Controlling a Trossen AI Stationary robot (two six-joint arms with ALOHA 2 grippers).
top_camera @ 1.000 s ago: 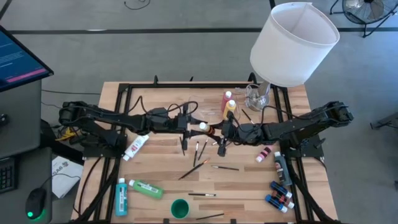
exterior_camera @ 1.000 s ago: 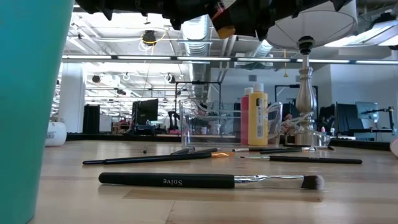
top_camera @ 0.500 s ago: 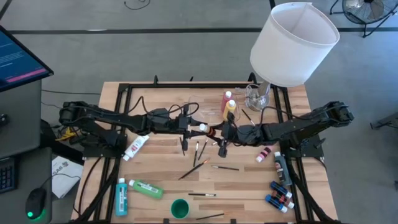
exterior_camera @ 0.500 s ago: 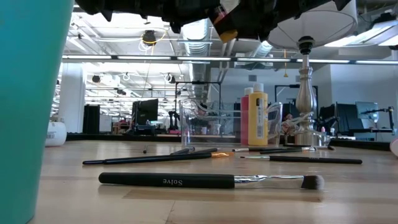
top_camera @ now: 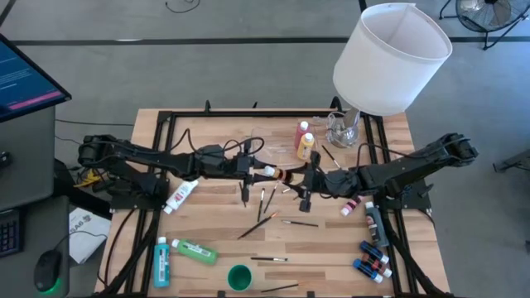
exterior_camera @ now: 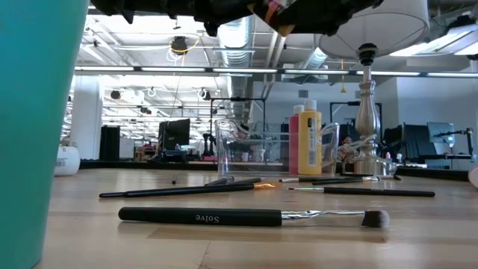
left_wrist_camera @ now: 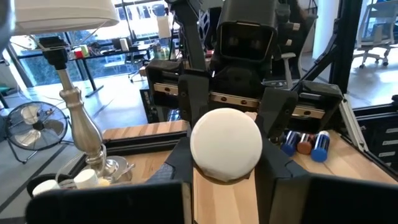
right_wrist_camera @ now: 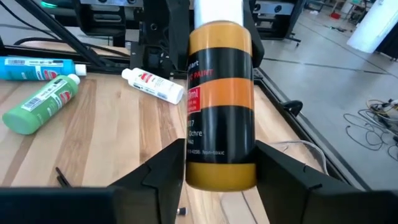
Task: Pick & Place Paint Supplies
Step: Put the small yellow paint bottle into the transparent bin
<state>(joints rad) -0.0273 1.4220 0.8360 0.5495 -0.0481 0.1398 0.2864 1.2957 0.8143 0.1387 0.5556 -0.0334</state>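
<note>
An ochre paint bottle (top_camera: 279,174) with a black label and a white cap hangs level above the middle of the table, between my two grippers. My left gripper (top_camera: 262,171) comes from the table's left and is shut on its cap end (left_wrist_camera: 225,143). From the right, my right gripper (top_camera: 301,178) has opened a little and let go of its base end (right_wrist_camera: 221,168). In the low view only a bit of the bottle (exterior_camera: 275,7) shows at the top edge. Several thin brushes (top_camera: 267,199) lie on the wood below. My left gripper pinches the bottle's white cap (left_wrist_camera: 205,163) between its two fingers, coming in level from the table's left along the bottle. The cap faces my left wrist camera end-on, clear of the table. My right gripper has the bottle's base end (right_wrist_camera: 194,167) between its two fingers, one on each side. The fingers lie along the bottle, slanting slightly down from the table's right. No gap shows between fingers and bottle wall. The bottle is lifted clear, cap end away from this gripper.
A red bottle (top_camera: 302,130) and a yellow one (top_camera: 307,146) stand at the back by a clear tray (exterior_camera: 246,153) and a lamp with a big white shade (top_camera: 391,58). Green (top_camera: 195,251), blue (top_camera: 161,261), white (top_camera: 180,196) and pink (top_camera: 351,204) bottles lie around; a green cup (top_camera: 239,276) stands near the front edge.
My right gripper has drawn back a little toward the table's right and near edges. The bottle's cap end has stayed at my left gripper. In the low view the bottle now shows higher, nearly out of the picture.
</note>
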